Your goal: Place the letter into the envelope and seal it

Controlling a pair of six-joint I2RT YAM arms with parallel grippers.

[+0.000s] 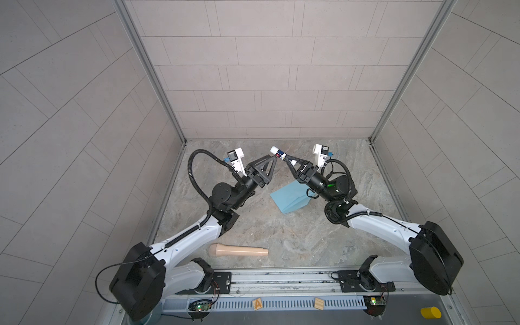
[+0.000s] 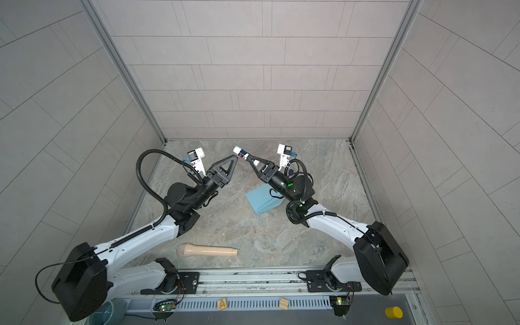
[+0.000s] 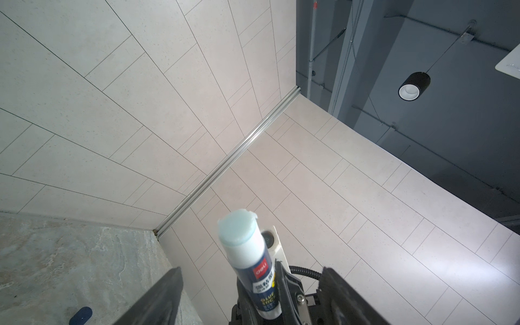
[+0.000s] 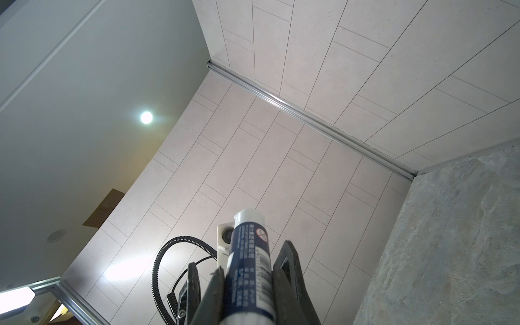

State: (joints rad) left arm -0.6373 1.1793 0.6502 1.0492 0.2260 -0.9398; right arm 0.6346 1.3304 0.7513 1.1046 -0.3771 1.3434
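The light blue envelope (image 1: 289, 197) (image 2: 260, 201) lies flat on the stone table, its right end hidden under my right arm. The letter is out of view. Raised above the table's back middle, my right gripper (image 1: 285, 159) (image 2: 249, 159) (image 4: 250, 270) is shut on a glue stick (image 1: 277, 153) (image 2: 240, 152) (image 4: 249, 253) with a dark blue label. The stick's uncapped end shows pale blue glue (image 3: 236, 225). My left gripper (image 1: 275, 160) (image 2: 235, 161) (image 3: 251, 273) is open, its fingers (image 3: 160, 298) straddling the glue stick (image 3: 250, 270) with gaps on both sides.
A beige, microphone-shaped cylinder (image 1: 237, 250) (image 2: 206, 250) lies near the table's front. A small dark blue object (image 3: 81, 315) rests on the table below my left gripper. Two wooden blocks (image 1: 257, 304) and a yellow cylinder (image 1: 430, 312) sit beyond the front rail. Tiled walls enclose three sides.
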